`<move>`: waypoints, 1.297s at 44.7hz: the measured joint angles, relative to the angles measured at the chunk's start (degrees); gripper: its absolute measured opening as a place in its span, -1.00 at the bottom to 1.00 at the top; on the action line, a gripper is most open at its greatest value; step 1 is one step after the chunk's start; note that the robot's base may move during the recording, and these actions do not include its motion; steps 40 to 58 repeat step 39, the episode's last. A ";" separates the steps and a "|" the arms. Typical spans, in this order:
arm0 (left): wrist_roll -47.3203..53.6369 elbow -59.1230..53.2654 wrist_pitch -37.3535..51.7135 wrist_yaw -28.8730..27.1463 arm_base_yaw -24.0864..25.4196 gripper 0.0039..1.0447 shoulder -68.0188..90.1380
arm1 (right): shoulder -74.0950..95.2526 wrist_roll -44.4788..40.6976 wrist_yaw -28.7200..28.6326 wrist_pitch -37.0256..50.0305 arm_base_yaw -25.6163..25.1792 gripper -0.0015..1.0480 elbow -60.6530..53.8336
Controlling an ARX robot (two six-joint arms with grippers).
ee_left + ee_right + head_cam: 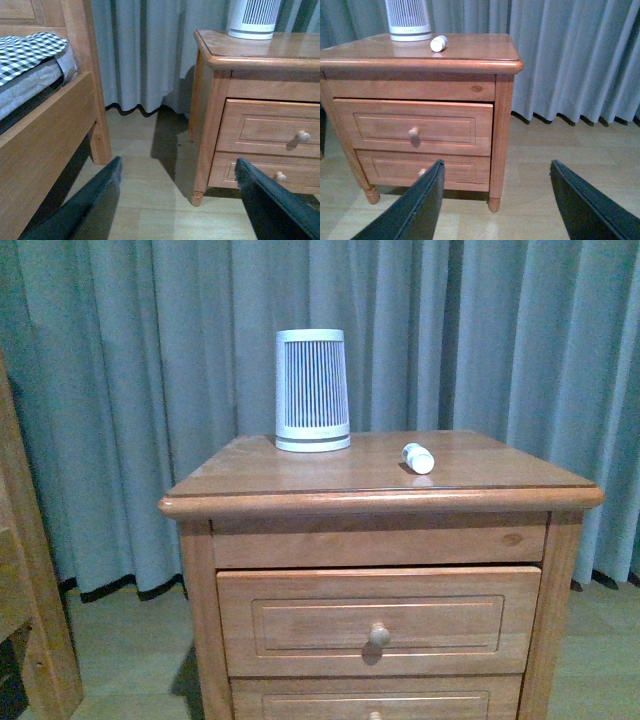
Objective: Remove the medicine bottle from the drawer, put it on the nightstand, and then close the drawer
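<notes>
Front view: medicine bottle (418, 457) lying on nightstand (300, 478); drawer (378, 621) shut. I judge closing is done. Left gripper (177, 200), right gripper (495, 197) jaws apart, empty.

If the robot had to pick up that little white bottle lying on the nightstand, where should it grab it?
Probably across the medicine bottle body, coming straight down from above: it lies on its side on the nightstand top, apart from the ribbed device, so fingers can close on its round sides.
</notes>
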 joint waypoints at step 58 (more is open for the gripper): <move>0.02 0.00 0.00 0.00 0.00 0.88 0.00 | 0.00 0.00 0.00 0.00 0.00 0.87 0.00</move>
